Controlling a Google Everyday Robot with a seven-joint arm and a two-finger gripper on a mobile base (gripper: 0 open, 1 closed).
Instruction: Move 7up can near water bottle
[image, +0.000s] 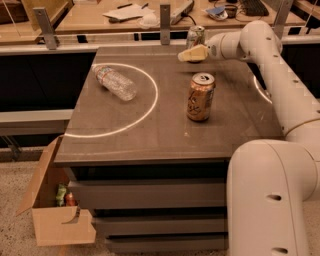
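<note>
The 7up can (196, 35), silver with green markings, stands upright at the far edge of the dark table (165, 135), right of centre. My gripper (191, 54) reaches in from the right and sits just in front of and below the can, hiding its lower part. The water bottle (114, 82), clear and ribbed with a white label band, lies on its side at the far left of the table, inside a white circle marking. It is well left of the can and the gripper.
A brown-orange can (200, 97) stands upright mid-table, in front of the gripper. My white arm (280, 75) arcs over the table's right side. An open cardboard box (55, 210) sits on the floor at the left. A railing with posts (165, 22) runs behind the table.
</note>
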